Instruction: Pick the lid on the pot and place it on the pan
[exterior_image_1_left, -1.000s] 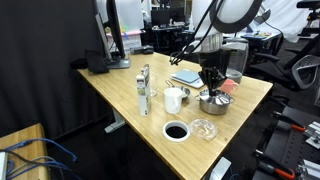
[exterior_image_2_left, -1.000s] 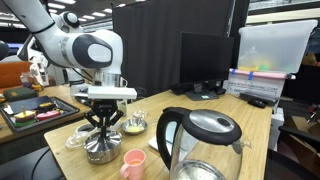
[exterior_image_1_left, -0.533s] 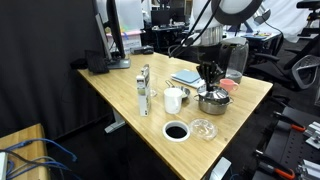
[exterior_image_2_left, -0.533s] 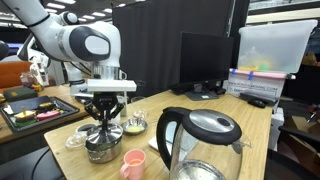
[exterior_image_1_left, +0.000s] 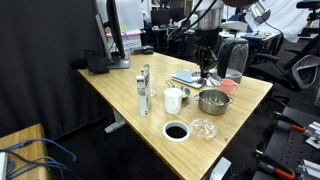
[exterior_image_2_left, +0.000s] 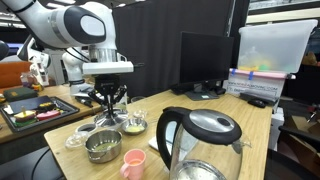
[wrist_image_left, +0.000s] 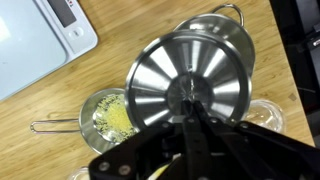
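The steel pot (exterior_image_1_left: 211, 101) stands open on the wooden table; it also shows in an exterior view (exterior_image_2_left: 101, 147) and at the top of the wrist view (wrist_image_left: 228, 24). My gripper (exterior_image_1_left: 206, 64) is shut on the knob of the round steel lid (wrist_image_left: 190, 78) and holds it in the air above the table. In an exterior view the gripper (exterior_image_2_left: 110, 101) hangs beside and above the pot with the lid (exterior_image_2_left: 108, 119) under it. The small pan (wrist_image_left: 108, 116) with a long wire handle holds yellow food; the lid partly overlaps it in the wrist view. The pan also shows in an exterior view (exterior_image_2_left: 133, 124).
A white mug (exterior_image_1_left: 174, 99), a white ring (exterior_image_1_left: 176, 131) and a glass dish (exterior_image_1_left: 203, 128) lie near the pot. A pink cup (exterior_image_2_left: 133, 162) and a kettle (exterior_image_2_left: 200, 140) stand close by. A blue kitchen scale (exterior_image_1_left: 186, 76) lies behind.
My gripper has risen off the pot with the lid in it and moved away from the pot toward the pan. The pot now stands open.
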